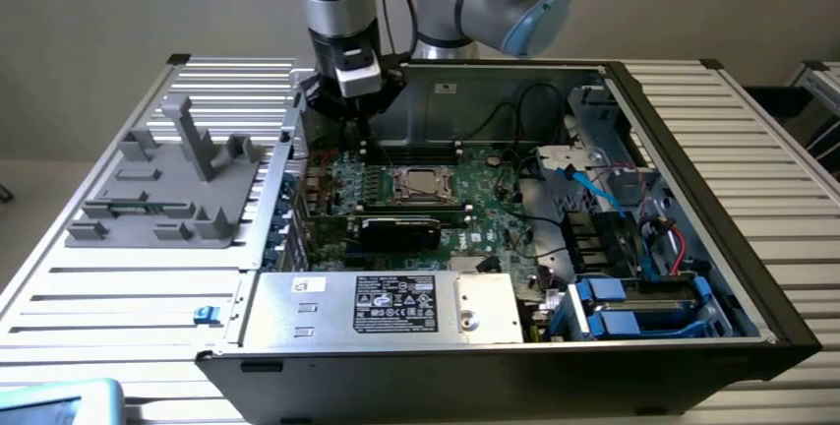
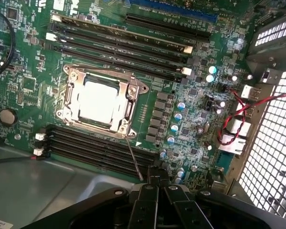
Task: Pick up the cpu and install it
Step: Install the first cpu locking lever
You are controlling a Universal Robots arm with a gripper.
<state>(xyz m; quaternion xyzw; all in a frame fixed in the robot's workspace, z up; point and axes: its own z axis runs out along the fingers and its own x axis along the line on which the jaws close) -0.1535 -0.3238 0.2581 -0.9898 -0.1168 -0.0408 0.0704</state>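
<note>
- The cpu [image 2: 99, 99] lay flat inside the socket frame [image 2: 127, 113] on the motherboard [image 2: 28, 81]. Its pale silver top was bare and its four edges ran square with the frame; in the exterior view it [image 1: 420, 183] sat near the middle of the open computer case [image 1: 735, 209].
- The gripper [image 2: 157, 188] hung above the board with its two fingers pressed together and nothing between them. It was well apart from the cpu.
- In the exterior view the gripper [image 1: 346, 110] stood by the case's far corner on the exterior view's left, close to the rim.
- Rows of memory slots [image 2: 95, 148] lay between the socket frame and the fingers, with another bank [image 2: 124, 45] along the frame's opposite edge.
- A thin metal lever [image 2: 133, 160] slanted out from the frame's corner across the nearer slots.
- Red wires [image 2: 243, 109] looped beside the perforated case wall [image 2: 271, 157], away from the socket.
- A labelled silver box [image 1: 393, 302] filled the case's near edge, and a black card [image 1: 400, 230] stood between it and the socket.
- The space directly above the cpu was open.
- A grey fixture [image 1: 177, 184] sat on the slatted table [image 1: 118, 297], outside the case on the exterior view's left.
</note>
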